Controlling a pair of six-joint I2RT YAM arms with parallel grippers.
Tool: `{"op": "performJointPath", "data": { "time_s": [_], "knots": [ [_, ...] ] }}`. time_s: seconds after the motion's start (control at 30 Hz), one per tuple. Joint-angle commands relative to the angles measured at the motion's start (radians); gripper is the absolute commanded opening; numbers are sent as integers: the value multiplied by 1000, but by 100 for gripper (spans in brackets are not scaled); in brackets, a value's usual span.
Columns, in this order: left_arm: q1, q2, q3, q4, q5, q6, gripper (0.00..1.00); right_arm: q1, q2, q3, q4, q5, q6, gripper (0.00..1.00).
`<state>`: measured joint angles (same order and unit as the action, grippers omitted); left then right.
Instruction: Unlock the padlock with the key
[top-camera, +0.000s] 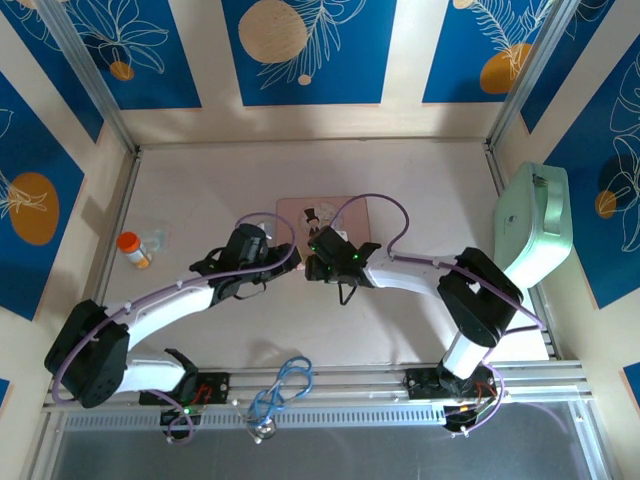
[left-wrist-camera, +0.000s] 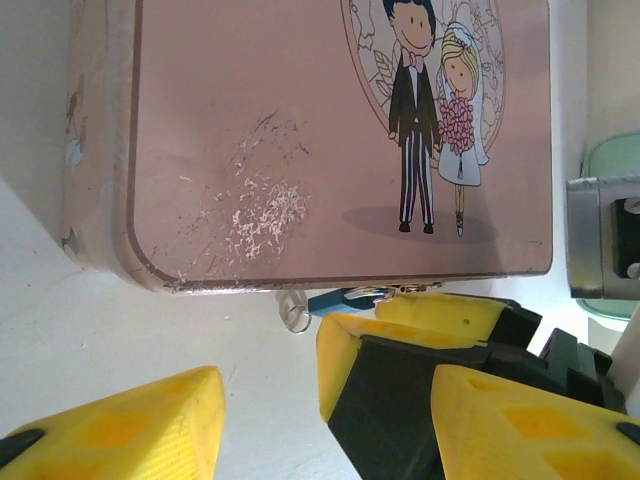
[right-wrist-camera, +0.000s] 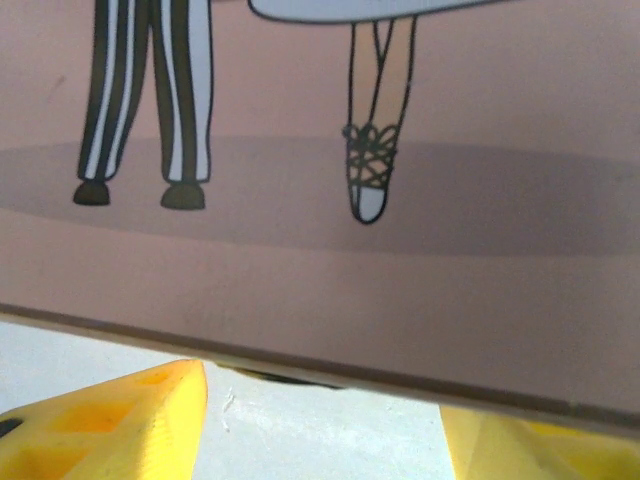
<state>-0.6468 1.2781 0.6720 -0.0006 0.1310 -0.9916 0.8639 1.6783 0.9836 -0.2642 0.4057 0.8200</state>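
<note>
White table (top-camera: 200, 190): bare room left of the box for the arms.
Pink box (left-wrist-camera: 300, 130): near edge crowds the lock; stay low, clear of it.
Left gripper (top-camera: 285, 262): fingers apart, empty.
Right gripper (right-wrist-camera: 320, 425): fingers apart at that edge, holding nothing.
Padlock (left-wrist-camera: 335, 299): against box's near edge; steady its body, then turn the key gently.

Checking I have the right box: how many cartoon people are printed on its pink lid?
2. A groom in a dark suit stands left of a bride holding a bouquet, side by side on the pink box. Others may be hidden past the frame edge.
</note>
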Motion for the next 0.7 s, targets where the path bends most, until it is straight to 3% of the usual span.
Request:
{"op": "performJointPath", "data": {
  "time_s": [0.0, 0.67],
  "knots": [
    [-7, -19, -25, 62, 18, -26, 56, 2, 31, 40, -54, 22, -3, 61],
    [-45, -43, -206, 301, -34, -104, 53, 24, 115, 125, -140, 59, -12, 49]
  ]
}}
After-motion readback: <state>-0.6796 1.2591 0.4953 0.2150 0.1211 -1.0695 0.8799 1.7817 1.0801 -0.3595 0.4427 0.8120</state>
